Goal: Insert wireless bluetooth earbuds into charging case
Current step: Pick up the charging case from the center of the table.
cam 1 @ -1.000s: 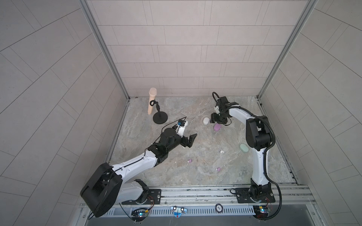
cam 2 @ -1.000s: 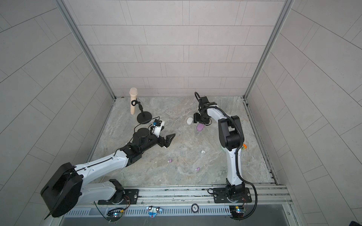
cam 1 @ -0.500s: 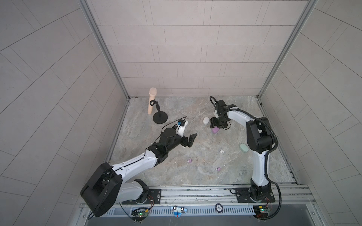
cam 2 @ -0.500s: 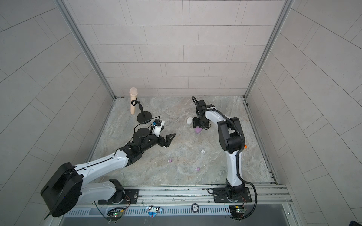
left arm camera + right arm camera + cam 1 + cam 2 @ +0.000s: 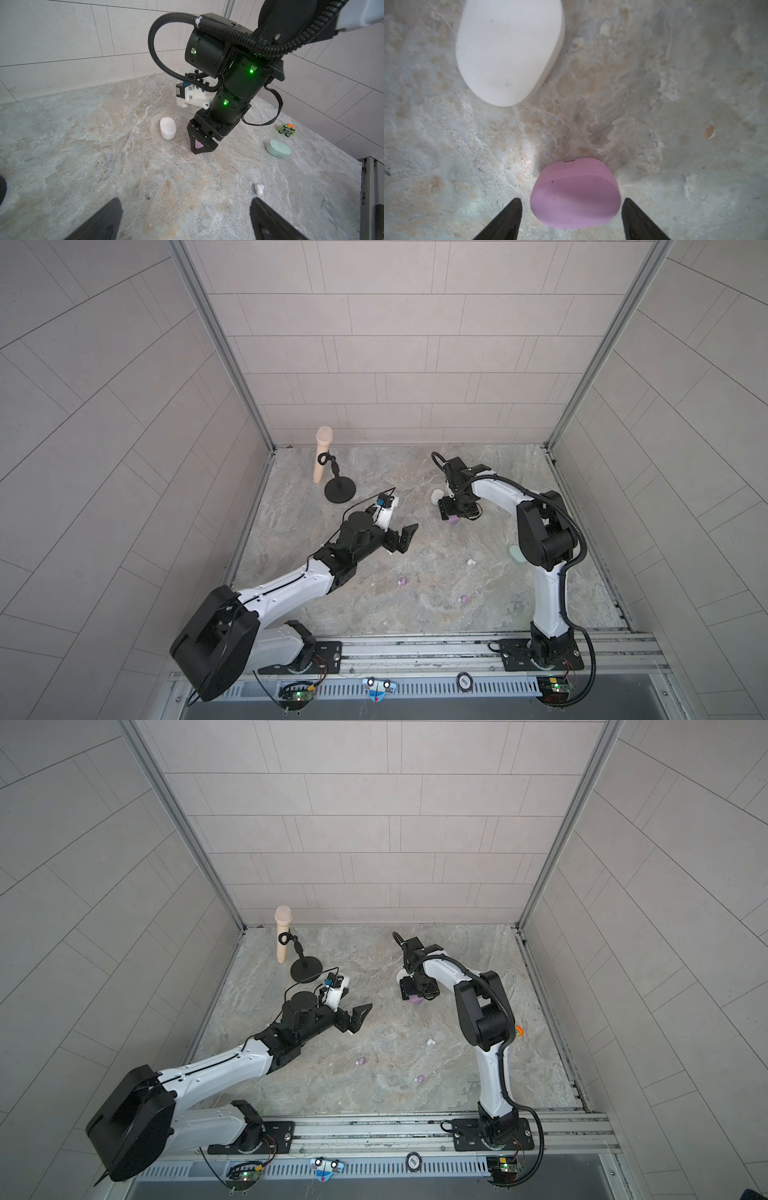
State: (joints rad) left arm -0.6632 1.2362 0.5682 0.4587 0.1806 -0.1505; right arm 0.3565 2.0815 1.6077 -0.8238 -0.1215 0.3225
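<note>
Right tool [image 5: 571, 200] apart astride lilac case [image 5: 574, 187] (slim gaps, seemingly); left tool [image 5: 186, 200] wide apart.

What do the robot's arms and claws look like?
The left arm and right arm have white tubes joined by chunky black joints. A ribbed black hose runs along the right one, with tiny green lights. The left claw and right claw each have two pointy black fingers.
</note>
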